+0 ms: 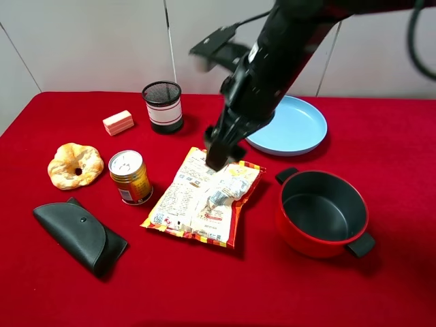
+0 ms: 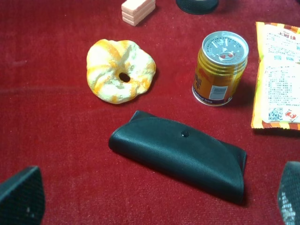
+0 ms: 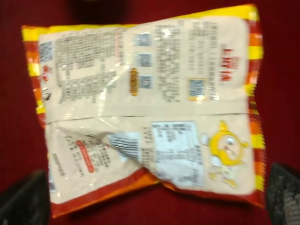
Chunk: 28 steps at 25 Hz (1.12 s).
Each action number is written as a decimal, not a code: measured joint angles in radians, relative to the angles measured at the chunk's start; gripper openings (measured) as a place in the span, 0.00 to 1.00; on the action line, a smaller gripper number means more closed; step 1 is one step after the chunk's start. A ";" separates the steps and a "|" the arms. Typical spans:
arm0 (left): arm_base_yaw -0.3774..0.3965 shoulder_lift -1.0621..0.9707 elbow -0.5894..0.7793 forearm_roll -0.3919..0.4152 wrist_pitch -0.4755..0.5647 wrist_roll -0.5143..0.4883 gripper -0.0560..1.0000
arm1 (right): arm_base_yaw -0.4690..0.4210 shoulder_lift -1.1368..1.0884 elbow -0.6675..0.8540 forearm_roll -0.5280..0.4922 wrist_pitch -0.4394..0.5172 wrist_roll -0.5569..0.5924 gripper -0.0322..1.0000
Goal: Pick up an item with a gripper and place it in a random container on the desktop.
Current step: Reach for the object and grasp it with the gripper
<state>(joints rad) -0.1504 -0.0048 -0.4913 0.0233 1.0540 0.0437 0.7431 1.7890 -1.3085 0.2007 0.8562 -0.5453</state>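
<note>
- The desktop [image 1: 381,286] is a wide table under bright red felt-like cloth (slightly fuzzy, with no creases to be seen). Behind it stands a pale wall [image 1: 88,48] of panels with thin seams.
- The left gripper [image 2: 155,197] shows only in its own wrist view. Its fingers are spread wide with nothing between them, above bare cloth just beside a black case [image 2: 180,157].
- Well to the left of the right gripper [image 1: 219,155] lie the case and a ring-shaped bread [image 1: 75,165], with a small pink block [image 1: 118,122] further back.
- Nearer on its left a gold can [image 1: 131,177] stands upright just beside the packet's left edge, and a black mesh cup [image 1: 163,106] stands behind the can.
- The right gripper is low over the far edge of the snack packet [image 1: 204,197], its fingers partly open. They do not touch the foil.
- The snack packet lies flat on the cloth, printed back up, directly under and in front of that gripper.
- Just behind and to the right of the gripper, partly hidden by the arm, sits the light-blue plate [image 1: 303,129].
- To its right and nearer the front stands a red pot [image 1: 321,212] with a grey inside (no lid on it).
</note>
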 joint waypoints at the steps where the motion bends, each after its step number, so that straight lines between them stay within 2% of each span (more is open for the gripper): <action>1: 0.000 0.000 0.000 0.000 0.000 0.000 1.00 | 0.010 0.013 0.000 0.000 -0.009 0.000 0.70; 7: 0.000 0.000 0.000 0.000 0.000 0.000 1.00 | 0.052 0.098 -0.030 -0.001 -0.032 -0.001 0.70; 15: 0.000 0.000 0.000 0.000 0.000 0.000 1.00 | 0.052 0.232 -0.113 -0.002 -0.031 -0.001 0.70; 28: 0.000 0.000 0.000 0.000 0.000 0.000 1.00 | 0.052 0.360 -0.121 0.000 -0.068 -0.002 0.70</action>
<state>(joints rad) -0.1504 -0.0048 -0.4913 0.0233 1.0540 0.0437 0.7953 2.1485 -1.4299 0.2003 0.7884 -0.5474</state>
